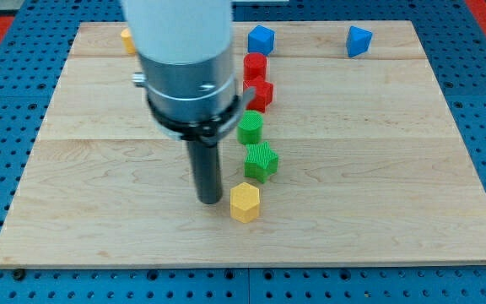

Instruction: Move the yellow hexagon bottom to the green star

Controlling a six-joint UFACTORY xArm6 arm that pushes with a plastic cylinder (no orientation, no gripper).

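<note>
My tip [209,200] (a bare rod, no gripper fitted) was noted just left of the yellow hexagon [245,202]; a further rightward push was judged likely to carry it past the green star [261,160].

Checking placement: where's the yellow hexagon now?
The yellow hexagon sits near the board's bottom centre, just below the green star, with my tip immediately to its left in the view.

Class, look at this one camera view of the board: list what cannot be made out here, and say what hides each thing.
- Yellow block at the view's top left: mostly hidden behind the arm's body, shape unclear.
- Green block above the green star: its left edge is covered by the arm; shape uncertain.
- Board: the part behind the arm is hidden.
</note>
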